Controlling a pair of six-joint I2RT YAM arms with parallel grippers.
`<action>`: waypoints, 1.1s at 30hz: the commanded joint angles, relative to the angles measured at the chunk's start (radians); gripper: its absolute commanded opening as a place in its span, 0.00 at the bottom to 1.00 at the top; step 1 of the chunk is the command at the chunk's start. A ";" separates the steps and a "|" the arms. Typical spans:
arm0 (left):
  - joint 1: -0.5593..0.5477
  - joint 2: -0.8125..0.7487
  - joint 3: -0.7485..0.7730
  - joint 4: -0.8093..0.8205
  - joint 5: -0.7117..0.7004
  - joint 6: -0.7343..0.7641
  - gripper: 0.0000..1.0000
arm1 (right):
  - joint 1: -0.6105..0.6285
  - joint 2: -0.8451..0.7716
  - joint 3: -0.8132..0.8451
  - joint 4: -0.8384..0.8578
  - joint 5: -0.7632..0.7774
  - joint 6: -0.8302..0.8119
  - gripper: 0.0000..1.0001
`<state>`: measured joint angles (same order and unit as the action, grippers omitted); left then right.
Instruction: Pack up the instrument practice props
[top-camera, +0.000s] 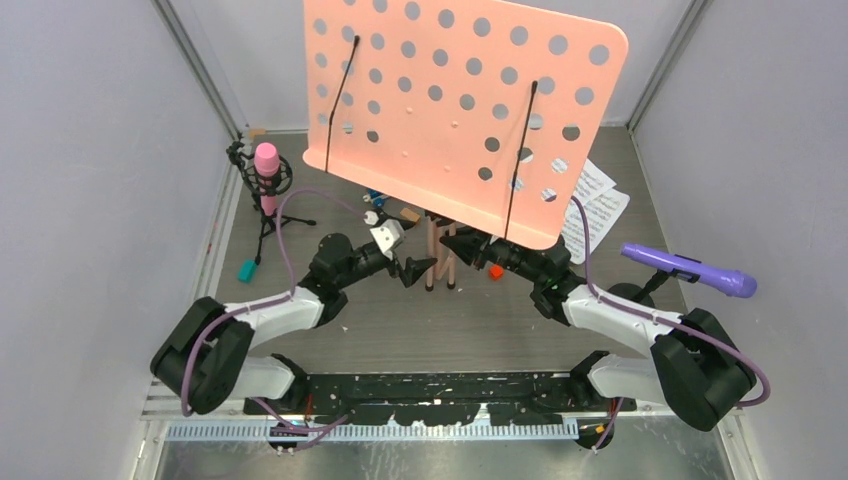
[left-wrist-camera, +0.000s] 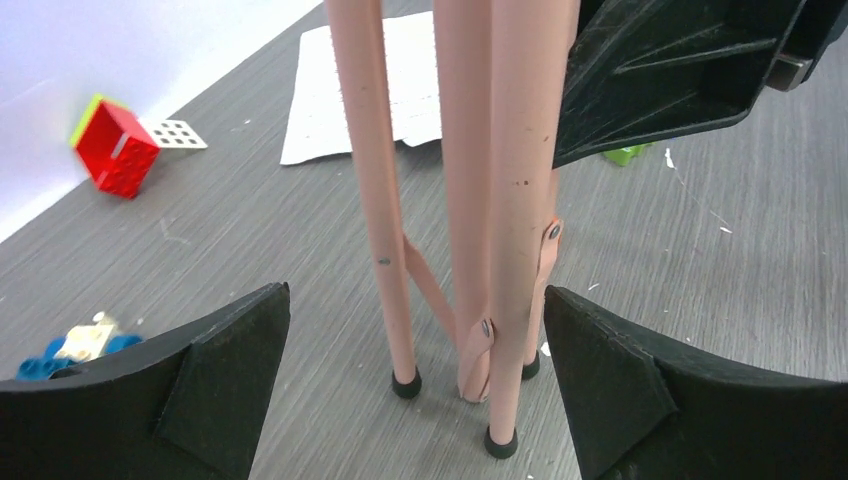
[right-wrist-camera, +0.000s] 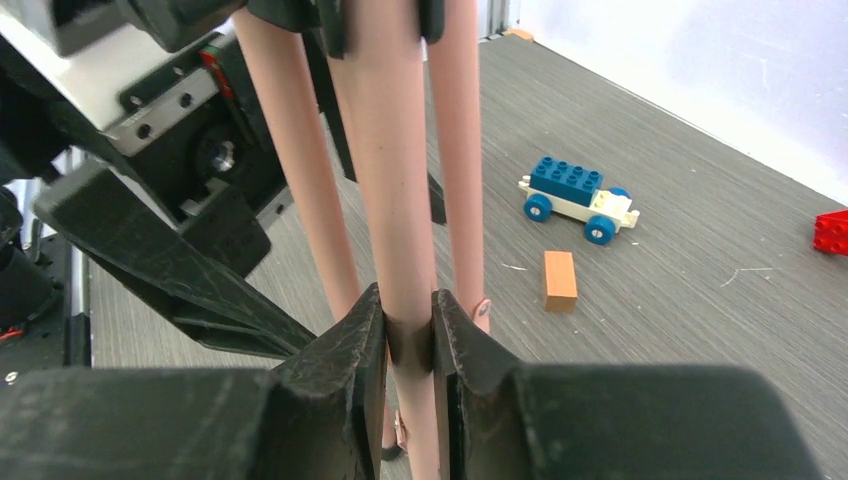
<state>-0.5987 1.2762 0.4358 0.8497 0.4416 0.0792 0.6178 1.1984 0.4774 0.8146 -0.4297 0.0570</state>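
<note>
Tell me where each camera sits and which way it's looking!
Top external: above and behind the robot, looking down at the pink music rack; left arm and right arm show.
Left wrist: low on the left arm, facing the rack legs; its open fingers frame them.
Right wrist: low on the right arm, facing the blue toy car; its fingers clamp one leg.
Shared: both wrist views see the rack legs.

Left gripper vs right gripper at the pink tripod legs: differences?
Left gripper is open; right gripper is shut. Left gripper's black fingers straddle the pink tripod legs without touching; right gripper clamps one leg. Shared: both black two-finger grippers, low at the legs, from opposite sides.
</note>
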 joint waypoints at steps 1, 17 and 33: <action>0.013 0.088 0.061 0.152 0.149 -0.001 1.00 | 0.006 -0.002 0.058 0.021 -0.079 0.069 0.01; 0.015 0.399 0.187 0.463 0.387 -0.296 1.00 | 0.007 0.018 0.059 0.023 -0.093 0.074 0.01; -0.001 0.488 0.146 0.581 0.354 -0.382 0.00 | 0.007 -0.071 0.034 -0.111 -0.015 0.017 0.35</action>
<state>-0.5888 1.7767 0.5850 1.3788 0.8318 -0.2890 0.6128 1.2037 0.4992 0.7815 -0.4976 0.0715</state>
